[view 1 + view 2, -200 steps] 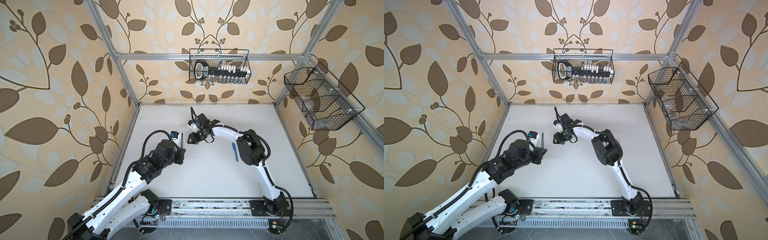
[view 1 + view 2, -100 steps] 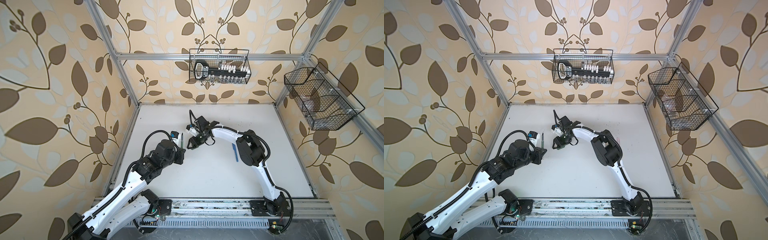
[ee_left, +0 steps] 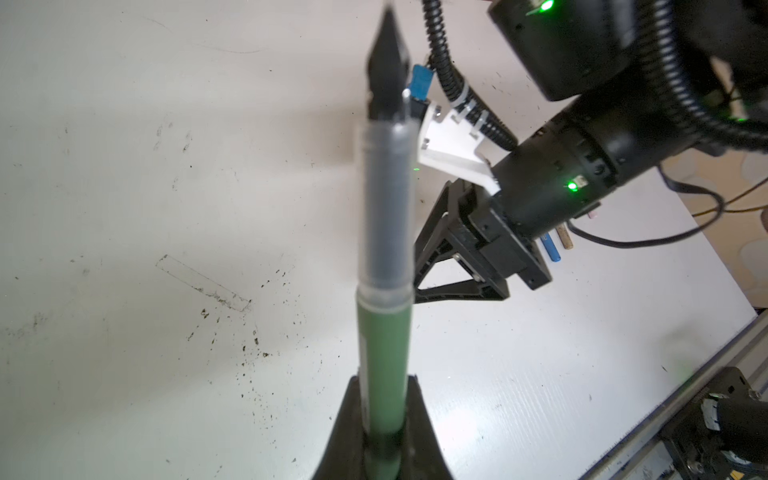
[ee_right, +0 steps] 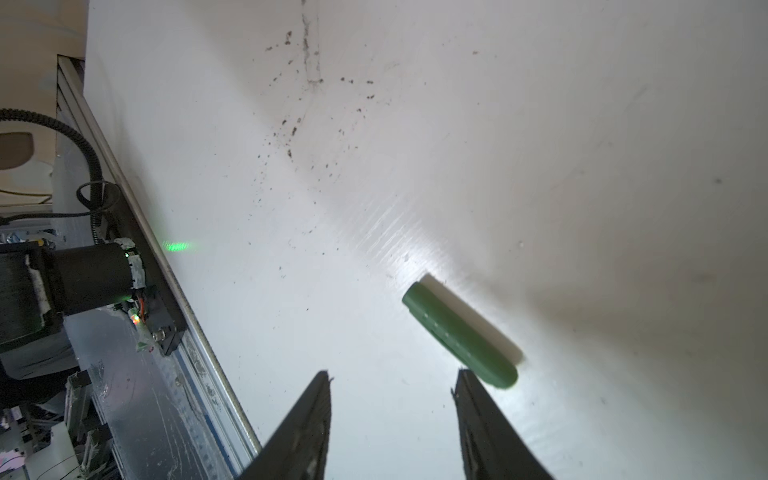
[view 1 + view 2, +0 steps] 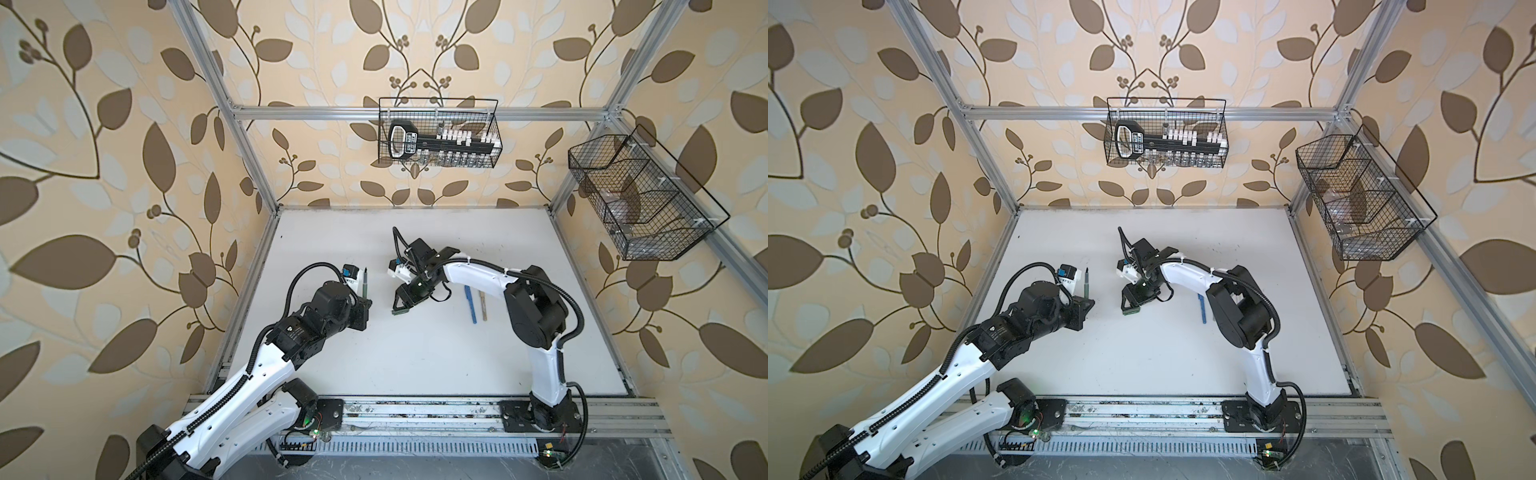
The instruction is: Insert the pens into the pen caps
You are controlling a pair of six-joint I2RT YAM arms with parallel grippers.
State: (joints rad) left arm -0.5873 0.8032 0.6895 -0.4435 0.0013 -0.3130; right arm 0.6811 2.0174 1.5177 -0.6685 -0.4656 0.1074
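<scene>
A: Noted: left gripper (image 3: 384, 386) clamped green pen (image 5: 366, 282) upright, left of centre in a top view. Right gripper (image 4: 395, 374) gaped; cap (image 4: 457, 332) lay mid-frame, beside one finger (image 4: 482, 415)
B: Off-centre, so that finger could land on it and roll it away

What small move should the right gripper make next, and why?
Probably shift the right gripper sideways so its open jaws straddle the green cap before closing. The cap lies flat on the table beside one fingertip, not between them, while the left gripper holds the green pen, tip bare.
</scene>
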